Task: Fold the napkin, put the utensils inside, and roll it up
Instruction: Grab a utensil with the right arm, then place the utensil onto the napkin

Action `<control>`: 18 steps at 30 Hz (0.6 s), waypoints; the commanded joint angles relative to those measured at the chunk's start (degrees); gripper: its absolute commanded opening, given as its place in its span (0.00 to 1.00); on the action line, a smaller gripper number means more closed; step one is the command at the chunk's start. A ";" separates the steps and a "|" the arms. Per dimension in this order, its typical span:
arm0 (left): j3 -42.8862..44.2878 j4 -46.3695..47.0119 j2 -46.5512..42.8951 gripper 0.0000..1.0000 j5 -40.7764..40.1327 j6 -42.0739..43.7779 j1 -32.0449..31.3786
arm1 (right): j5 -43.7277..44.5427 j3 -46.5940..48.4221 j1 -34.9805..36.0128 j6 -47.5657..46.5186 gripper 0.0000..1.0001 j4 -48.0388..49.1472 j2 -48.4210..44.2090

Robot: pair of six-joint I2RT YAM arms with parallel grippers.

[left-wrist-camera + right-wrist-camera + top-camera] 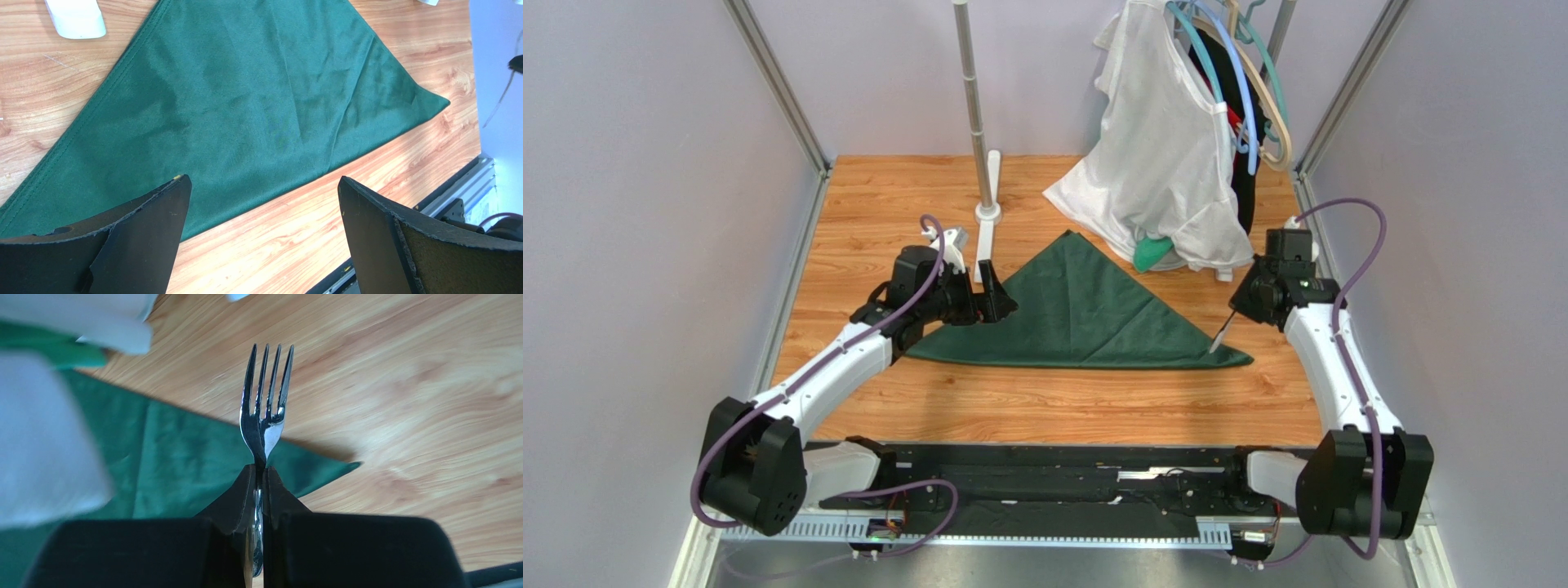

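gripping the fork point(265, 413) in its right jaws, left jaws gaping open, the robot is tackling placement, probably needing next to lower it onto the folded napkin point(1081, 312).

"How many cloths lie on the table point(891, 196)?"

"One napkin point(1081, 312), dark green. Just one."

"And forks?"

"One fork point(264, 432). It has four prongs."

"How many robot arms?"

"Two. The left arm point(830, 368) and the right arm point(1339, 368)."

"Do they have grabbers?"

"Two of those too: the left gripper point(263, 184) and the right gripper point(259, 471). Each has two fingers."

"What about clothes at the back?"

"One white garment point(1161, 159), and one bit of a brighter green garment point(1151, 254) under it."

"Hangers?"

"A few hangers point(1247, 86), all bunched up. I can't count them. And two poles point(974, 98)."
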 commanded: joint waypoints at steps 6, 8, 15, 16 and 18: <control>-0.47 0.90 -2.86 0.99 0.74 -0.84 0.31 | 2.82 -11.64 22.15 27.51 0.00 11.31 -8.39; -0.21 0.46 -3.12 0.99 0.83 -1.01 0.31 | 5.12 -12.43 28.13 32.28 0.00 14.56 -7.16; -1.00 -0.77 -6.28 0.99 0.65 -1.01 0.31 | 11.99 -2.18 40.54 35.05 0.00 16.60 6.87; -1.09 -1.12 -7.07 0.99 0.65 -0.93 0.31 | 12.07 -1.02 41.68 33.82 0.00 16.08 8.04; -1.44 -1.22 -8.30 0.99 0.65 -1.01 0.31 | 11.55 0.48 42.83 34.59 0.00 15.02 10.06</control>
